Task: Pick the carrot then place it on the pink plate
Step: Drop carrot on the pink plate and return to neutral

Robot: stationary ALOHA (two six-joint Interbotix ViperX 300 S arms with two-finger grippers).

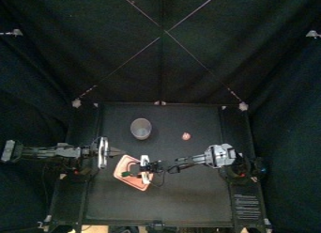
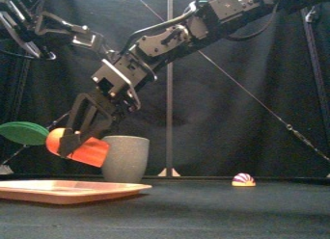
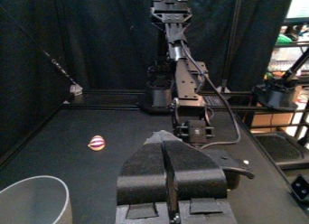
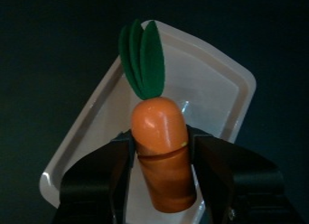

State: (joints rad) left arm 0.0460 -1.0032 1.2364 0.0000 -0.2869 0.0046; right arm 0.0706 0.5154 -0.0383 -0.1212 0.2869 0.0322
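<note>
The left end effector [image 3: 167, 144] rests at the table's left with its jaws together. The carrot [image 2: 62, 143] has an orange body and flat green leaves [image 4: 145, 54]. The right arm reaches past the middle and slopes down leftward. The right end effector [image 4: 164, 166] is clamped on the carrot's body, holding it above the pink tray [image 2: 52, 192], clear of it. A grey cup [image 2: 125, 158] stands behind the tray. A small toy [image 2: 242, 179] lies further right.

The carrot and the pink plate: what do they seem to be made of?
The carrot looks like smooth moulded plastic: a soft sheen on its orange body, with flat green leaves, perhaps felt. The pink plate seems thin plastic too, somewhat glossy, with a raised rim; it could be silicone.
</note>
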